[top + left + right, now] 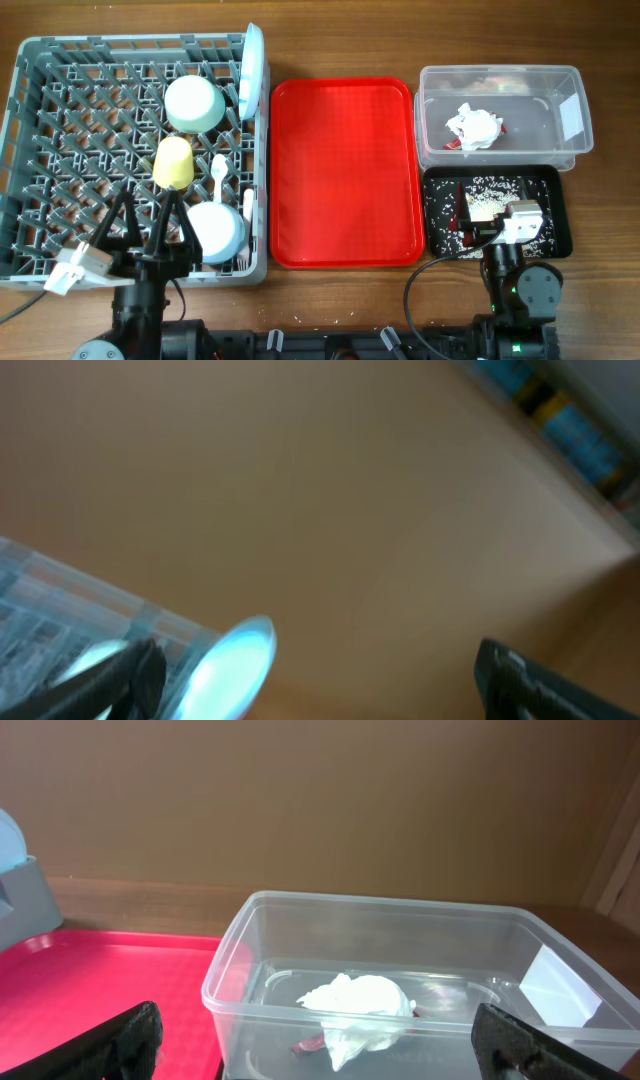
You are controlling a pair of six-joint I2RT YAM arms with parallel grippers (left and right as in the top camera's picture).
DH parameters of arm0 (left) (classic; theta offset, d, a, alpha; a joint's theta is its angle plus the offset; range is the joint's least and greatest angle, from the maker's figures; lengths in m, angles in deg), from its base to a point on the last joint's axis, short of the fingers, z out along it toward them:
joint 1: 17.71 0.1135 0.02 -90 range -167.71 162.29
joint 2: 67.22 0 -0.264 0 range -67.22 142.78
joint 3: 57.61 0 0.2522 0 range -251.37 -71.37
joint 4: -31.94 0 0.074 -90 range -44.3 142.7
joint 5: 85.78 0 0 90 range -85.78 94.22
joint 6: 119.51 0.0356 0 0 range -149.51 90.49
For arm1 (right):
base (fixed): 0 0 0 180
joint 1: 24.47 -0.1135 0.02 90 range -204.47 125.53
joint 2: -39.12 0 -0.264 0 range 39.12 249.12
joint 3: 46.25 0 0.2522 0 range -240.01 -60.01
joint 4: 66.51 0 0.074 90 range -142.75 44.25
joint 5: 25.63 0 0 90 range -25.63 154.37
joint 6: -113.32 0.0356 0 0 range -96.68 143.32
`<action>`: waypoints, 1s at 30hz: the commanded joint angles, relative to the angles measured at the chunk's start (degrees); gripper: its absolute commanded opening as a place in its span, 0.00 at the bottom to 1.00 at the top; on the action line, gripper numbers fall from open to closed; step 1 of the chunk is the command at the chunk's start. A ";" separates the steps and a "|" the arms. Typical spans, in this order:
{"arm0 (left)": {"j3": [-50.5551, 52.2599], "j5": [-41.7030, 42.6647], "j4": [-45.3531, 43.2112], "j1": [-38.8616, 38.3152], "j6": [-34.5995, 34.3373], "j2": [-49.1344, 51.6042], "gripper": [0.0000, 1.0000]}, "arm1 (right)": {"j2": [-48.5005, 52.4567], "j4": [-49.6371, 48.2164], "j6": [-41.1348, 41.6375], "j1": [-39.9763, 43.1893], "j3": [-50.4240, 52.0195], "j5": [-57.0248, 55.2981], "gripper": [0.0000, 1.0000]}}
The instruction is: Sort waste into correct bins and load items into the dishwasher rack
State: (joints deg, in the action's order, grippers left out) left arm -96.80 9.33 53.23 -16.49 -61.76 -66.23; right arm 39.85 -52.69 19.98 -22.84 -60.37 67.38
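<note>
Wrapper (pixel 358 1003) is lying in clear tub (pixel 380 903) just ahead of R gripper (pixel 315 1025), which is gaping wide, empty.

Left tool (pixel 146 222) and right tool (pixel 318 1042) both gape wide, held well above the table.

One each of rack (pixel 16 150), red tray (pixel 343 170), tub (pixel 581 112), black tray (pixel 556 200), wrapper (pixel 473 128), plate (pixel 252 75) and yellow cup (pixel 173 162) are showing, plus two bluish bowls (pixel 192 103) (pixel 218 230), two utensils (pixel 218 168) (pixel 247 205).
</note>
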 commanded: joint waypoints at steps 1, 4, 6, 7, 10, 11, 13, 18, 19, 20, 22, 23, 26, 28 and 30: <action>9.09 3.21 -18.23 -0.52 0.24 -0.79 1.00 | -0.52 -0.13 -0.79 0.28 0.07 0.90 1.00; 14.05 2.21 -24.06 -1.73 0.26 -0.79 1.00 | -0.52 -0.13 -0.81 0.28 0.07 0.90 1.00; 16.98 1.44 -23.87 -1.79 0.24 -0.79 1.00 | -0.52 -0.13 -0.81 0.28 0.07 0.90 1.00; 18.23 1.22 -23.82 -1.79 0.24 -0.79 1.00 | -0.52 -0.13 -0.79 0.28 0.07 0.90 1.00; 22.23 -0.35 -23.85 -1.79 0.26 -0.79 1.00 | -0.52 -0.13 -0.81 0.28 0.07 0.90 1.00; 23.17 -1.05 -23.85 -1.79 0.26 -0.79 1.00 | -0.52 -0.13 -0.79 0.28 0.07 0.90 1.00; 24.50 -2.47 -23.82 -1.79 0.26 -0.79 1.00 | -0.52 -0.13 -0.81 0.28 0.07 0.90 1.00; 25.09 -5.14 -12.96 -1.81 0.33 -0.81 1.00 | -0.52 -0.13 -0.79 0.28 0.07 0.90 1.00; 25.09 -6.34 -10.21 -1.81 0.33 -0.81 1.00 | -0.52 -0.13 -0.81 0.28 0.07 0.90 1.00; 25.09 -7.85 -6.99 -1.81 0.35 -0.81 1.00 | -0.52 -0.11 -0.79 0.28 0.07 0.90 1.00; 25.09 -9.49 -3.82 -1.79 8.87 -0.81 1.00 | -0.52 -0.13 -0.81 0.28 0.07 0.90 1.00; 25.09 -9.49 -3.65 -1.88 14.12 -0.81 1.00 | -0.52 -0.13 -0.79 0.28 0.07 0.90 1.00; 25.09 -9.51 -3.74 -1.86 28.41 -0.81 1.00 | -0.52 -0.11 -0.81 0.28 0.07 0.90 1.00; 25.09 -9.49 -3.74 -1.86 32.06 -0.81 1.00 | -0.52 -0.13 -0.81 0.28 0.07 0.90 1.00; 25.09 -8.72 -3.67 -1.86 32.04 -0.81 1.00 | -0.52 -0.13 -0.79 0.28 0.07 0.90 1.00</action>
State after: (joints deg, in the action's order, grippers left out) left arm -71.73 1.24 49.34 -18.04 -37.81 -66.45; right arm 39.85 -52.69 19.98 -22.84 -60.37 67.38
